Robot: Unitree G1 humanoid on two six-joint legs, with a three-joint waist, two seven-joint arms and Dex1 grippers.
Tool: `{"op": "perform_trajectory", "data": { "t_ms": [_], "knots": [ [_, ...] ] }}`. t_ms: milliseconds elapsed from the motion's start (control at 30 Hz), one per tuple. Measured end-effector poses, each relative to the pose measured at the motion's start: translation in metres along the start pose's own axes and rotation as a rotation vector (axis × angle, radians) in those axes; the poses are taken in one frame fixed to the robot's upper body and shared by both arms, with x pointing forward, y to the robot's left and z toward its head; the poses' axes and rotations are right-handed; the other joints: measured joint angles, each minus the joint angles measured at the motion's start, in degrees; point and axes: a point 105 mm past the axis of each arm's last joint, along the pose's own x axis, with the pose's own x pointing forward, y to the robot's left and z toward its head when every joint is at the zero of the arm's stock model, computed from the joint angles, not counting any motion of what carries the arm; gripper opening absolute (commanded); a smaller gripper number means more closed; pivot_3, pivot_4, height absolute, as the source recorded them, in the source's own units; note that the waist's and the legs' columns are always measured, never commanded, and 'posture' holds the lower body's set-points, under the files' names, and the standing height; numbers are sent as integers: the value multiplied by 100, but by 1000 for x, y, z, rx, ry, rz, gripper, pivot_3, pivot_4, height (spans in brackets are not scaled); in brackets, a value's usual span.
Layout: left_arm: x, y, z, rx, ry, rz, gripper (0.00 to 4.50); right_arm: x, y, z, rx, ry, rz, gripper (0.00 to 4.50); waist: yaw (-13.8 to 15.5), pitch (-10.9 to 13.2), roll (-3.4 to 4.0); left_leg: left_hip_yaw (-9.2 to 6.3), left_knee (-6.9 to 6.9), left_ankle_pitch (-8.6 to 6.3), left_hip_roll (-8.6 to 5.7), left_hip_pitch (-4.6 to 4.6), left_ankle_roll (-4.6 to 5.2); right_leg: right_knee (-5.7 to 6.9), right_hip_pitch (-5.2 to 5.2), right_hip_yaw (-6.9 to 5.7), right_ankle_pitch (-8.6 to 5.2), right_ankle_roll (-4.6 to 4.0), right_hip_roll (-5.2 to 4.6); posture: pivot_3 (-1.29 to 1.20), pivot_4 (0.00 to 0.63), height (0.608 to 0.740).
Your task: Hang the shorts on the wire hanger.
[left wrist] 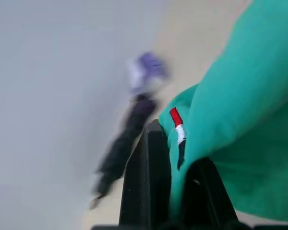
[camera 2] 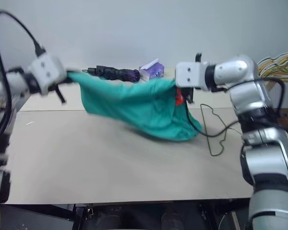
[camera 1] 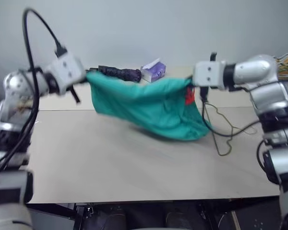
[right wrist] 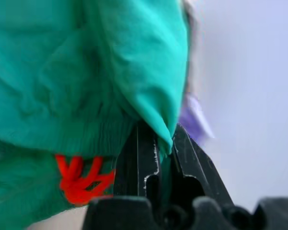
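Teal-green shorts (camera 1: 153, 108) with an orange tag (camera 1: 189, 97); olive-grey wire hanger (camera 1: 224, 128); beige table (camera 1: 110, 163).

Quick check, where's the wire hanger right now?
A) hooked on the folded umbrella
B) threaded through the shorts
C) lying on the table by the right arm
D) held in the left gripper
C: the wire hanger lies flat on the table, while both grippers hold the shorts stretched in the air.
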Motion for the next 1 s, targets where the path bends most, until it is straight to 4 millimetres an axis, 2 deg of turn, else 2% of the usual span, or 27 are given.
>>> {"op": "perform_trajectory", "data": {
  "t_ms": [67,100,200,300,400,467,567,633,733,800,933,1000],
  "knots": [
    [22,35,6,19,48,209,23,6,-32,-10,-75,104,-187,0,32,0,-1,-2,4,34,-17,-56,-59,12,-66,-5,0,0,-19,83,0,740],
    [30,52,14,49,65,316,23,8,-51,-4,-127,126,-294,0,52,0,-1,-3,-17,54,-26,-87,-92,12,-100,-4,5,7,-32,82,0,740],
    [32,94,45,148,34,572,23,-6,-99,7,-205,154,-617,0,76,-1,-6,8,-80,98,-44,-125,-164,54,-179,6,10,7,-54,67,0,740],
    [27,112,72,175,-59,687,23,-28,-126,15,-241,138,-868,0,113,-1,-5,7,-104,97,-45,-124,-161,48,-184,3,7,5,-52,44,0,740],
    [23,110,85,256,-145,675,23,-45,-130,11,-266,106,-954,0,108,-1,-5,9,-104,79,-48,-122,-128,30,-167,3,6,9,-54,25,3,740],
    [24,95,77,301,-167,570,23,-44,-113,-2,-269,92,-883,0,79,-2,-6,9,-100,76,-48,-102,-123,0,-144,3,6,10,-52,22,4,740],
    [25,52,49,341,-166,343,23,-23,-61,-26,-243,62,-675,0,-19,-1,-6,7,-99,84,-47,-68,-120,9,-109,2,6,10,-51,9,24,740],
    [17,10,28,350,-165,149,23,-15,-14,-44,-218,38,-506,0,-90,-1,-5,3,-98,85,-46,-31,-116,9,-67,1,6,10,-50,6,27,740],
    [1,-59,-4,291,-120,-115,23,-9,54,-59,-176,-13,-280,0,-233,-1,-5,-2,-89,86,-44,-29,-115,14,-65,2,7,10,-50,-3,36,740],
    [-15,-93,-17,265,-91,-249,23,-12,92,-62,-170,-57,-153,0,-318,-1,-5,-7,-89,84,-41,-26,-111,13,-62,2,7,9,-47,-11,40,740],
    [-46,-133,-27,228,-47,-434,23,-15,139,-56,-146,-138,-1,0,-519,-1,-5,-9,-88,78,-30,-5,-101,11,-37,2,7,7,-38,-31,47,740],
    [-61,-149,-32,205,-17,-519,23,-17,161,-52,-131,-172,58,0,-572,4,-5,-7,-91,54,-25,64,-62,-2,37,1,2,2,-33,-34,49,740]
  ]
}}
